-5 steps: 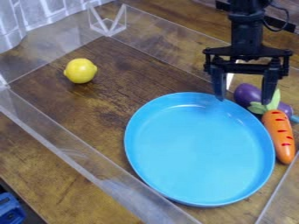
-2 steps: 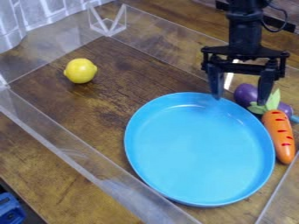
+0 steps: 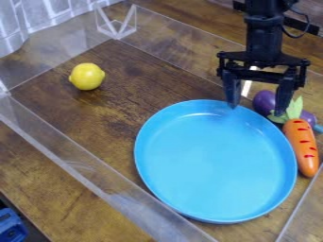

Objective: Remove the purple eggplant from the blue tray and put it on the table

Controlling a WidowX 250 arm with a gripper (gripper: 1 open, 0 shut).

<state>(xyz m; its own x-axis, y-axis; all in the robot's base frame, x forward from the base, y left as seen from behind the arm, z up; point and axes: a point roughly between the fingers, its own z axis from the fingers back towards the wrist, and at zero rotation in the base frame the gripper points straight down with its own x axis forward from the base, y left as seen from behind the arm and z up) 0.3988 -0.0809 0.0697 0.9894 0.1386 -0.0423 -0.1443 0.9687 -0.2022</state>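
One purple eggplant (image 3: 263,101), partly occluded, lies on the tabletop (image 3: 76,123) just beyond the upper-right rim of the blue tray (image 3: 214,163), i.e. outside it. Tool (image 3: 263,98): jaws spread wide, above/around the eggplant, w/o a visible grip; exact contact unclear. Orange carrot (image 3: 301,146), w/ green leaves, adjacent at the tray's R edge. Yellow lemon (image 3: 87,77): upper L, well apart.

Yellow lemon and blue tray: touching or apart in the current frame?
Apart. The single camera view shows the yellow lemon up and left of the blue tray, with bare brown tabletop between them.
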